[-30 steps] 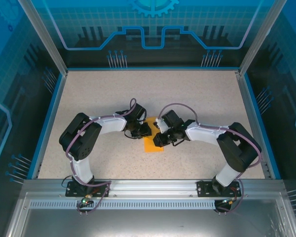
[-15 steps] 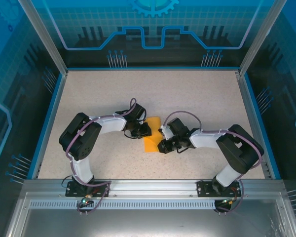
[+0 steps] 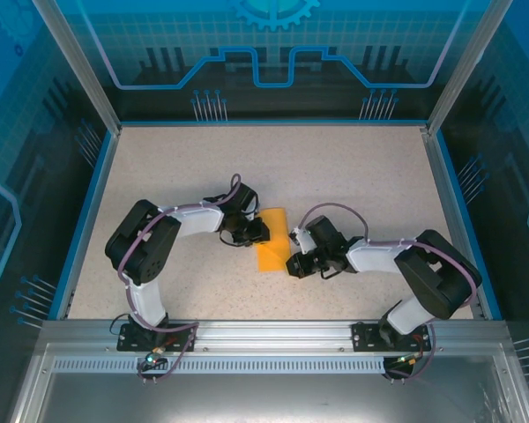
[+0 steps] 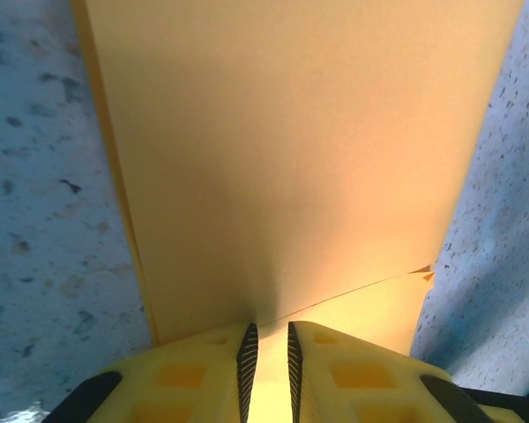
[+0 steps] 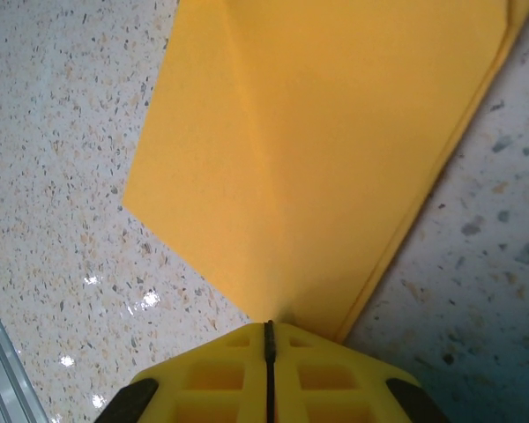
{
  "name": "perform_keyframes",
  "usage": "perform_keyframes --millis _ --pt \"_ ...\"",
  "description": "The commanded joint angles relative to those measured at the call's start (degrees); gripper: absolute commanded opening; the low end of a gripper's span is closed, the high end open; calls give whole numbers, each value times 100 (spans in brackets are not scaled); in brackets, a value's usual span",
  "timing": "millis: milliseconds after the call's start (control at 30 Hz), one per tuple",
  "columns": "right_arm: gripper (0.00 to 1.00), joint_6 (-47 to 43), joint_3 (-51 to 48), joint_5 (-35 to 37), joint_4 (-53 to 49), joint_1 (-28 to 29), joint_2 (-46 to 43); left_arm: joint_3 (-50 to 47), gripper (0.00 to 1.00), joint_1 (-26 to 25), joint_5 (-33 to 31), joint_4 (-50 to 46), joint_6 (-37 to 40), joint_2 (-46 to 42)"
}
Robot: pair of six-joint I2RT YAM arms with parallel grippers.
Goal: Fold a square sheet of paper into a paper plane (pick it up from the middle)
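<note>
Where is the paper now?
In the top view, the paper is mid-table, between the left gripper and the right gripper, neither pinching it.

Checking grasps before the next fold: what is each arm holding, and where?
Neither holds the folded paper: jaws of the left gripper are part open over it, those of the right gripper shut at its edge.

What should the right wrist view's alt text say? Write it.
The right tool, yellow fingers shut, is at the near edge of a folded orange-yellow paper sheet with one visible crease, over a speckled pale table.
</note>
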Motion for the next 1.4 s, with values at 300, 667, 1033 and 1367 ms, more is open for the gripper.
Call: perform_keyframes --millis 300,667,1033,1367 --pt "9 168 711 -207 -1201 53 -674 -31 22 193 -253 -189 163 79" --pt "8 -231 1675 88 -1060 139 929 -38 22 194 -174 -206 188 2" --pt "8 -277 886 302 -1034 61 722 87 24 190 -186 -328 278 -47" --pt "8 -321 614 296 -1095 -20 494 295 28 277 -151 -428 297 -296"
